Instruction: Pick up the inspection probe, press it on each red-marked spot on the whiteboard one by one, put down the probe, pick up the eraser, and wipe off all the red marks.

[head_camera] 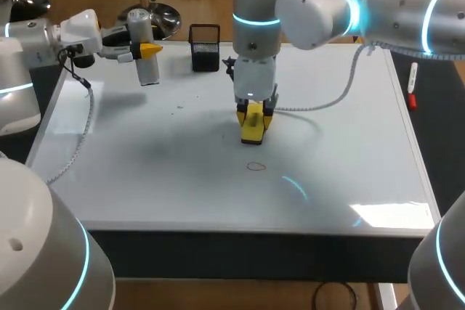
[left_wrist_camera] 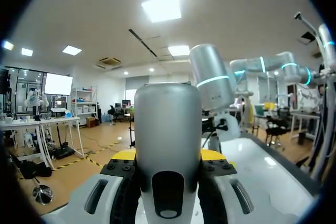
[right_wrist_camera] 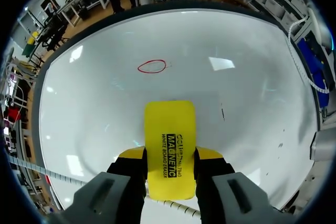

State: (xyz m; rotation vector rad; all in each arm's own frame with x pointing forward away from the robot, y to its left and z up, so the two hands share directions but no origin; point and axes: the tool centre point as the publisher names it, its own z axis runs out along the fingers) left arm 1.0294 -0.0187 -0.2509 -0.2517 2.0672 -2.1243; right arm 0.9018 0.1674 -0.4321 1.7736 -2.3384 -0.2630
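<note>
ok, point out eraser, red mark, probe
eraser (right_wrist_camera: 169,140): right wrist view, middle of yellow face
red mark (right_wrist_camera: 152,66): right wrist view, centre of the ring
probe (head_camera: 148,70): head view, lower grey body

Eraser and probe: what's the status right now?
Right tool shut on eraser, low over whiteboard. Left tool shut on probe, off at the back. One red mark ahead of eraser, nothing between.
</note>
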